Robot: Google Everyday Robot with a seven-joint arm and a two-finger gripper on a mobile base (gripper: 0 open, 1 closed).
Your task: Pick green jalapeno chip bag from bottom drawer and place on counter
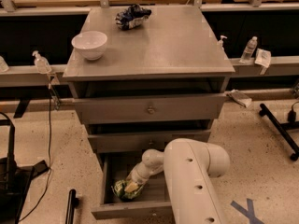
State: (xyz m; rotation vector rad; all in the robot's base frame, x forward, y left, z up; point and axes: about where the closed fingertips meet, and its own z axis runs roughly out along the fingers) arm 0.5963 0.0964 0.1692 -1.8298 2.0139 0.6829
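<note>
The white robot arm (pixel 191 185) is bent low in front of the grey metal drawer cabinet, reaching into the open bottom drawer (pixel 126 210), the lowest grey box with the plain front panel. Its gripper (pixel 131 186) is down inside that drawer, right on the small wrinkly green jalapeno chip bag (pixel 119 191), which lies near the drawer's front left corner. Whether the gripper is closed on the bag or merely touching it, I cannot tell from here.

The two upper grey drawers (pixel 149 108) above it are each pulled out a little. On the flat grey metal counter (pixel 173 41) on top, a round white bowl (pixel 89 45) sits at the left edge. A dark blue and white snack bag (pixel 132 16) lies near the back. A blue taped cross (pixel 247 211) marks the speckled floor to the arm's right.
</note>
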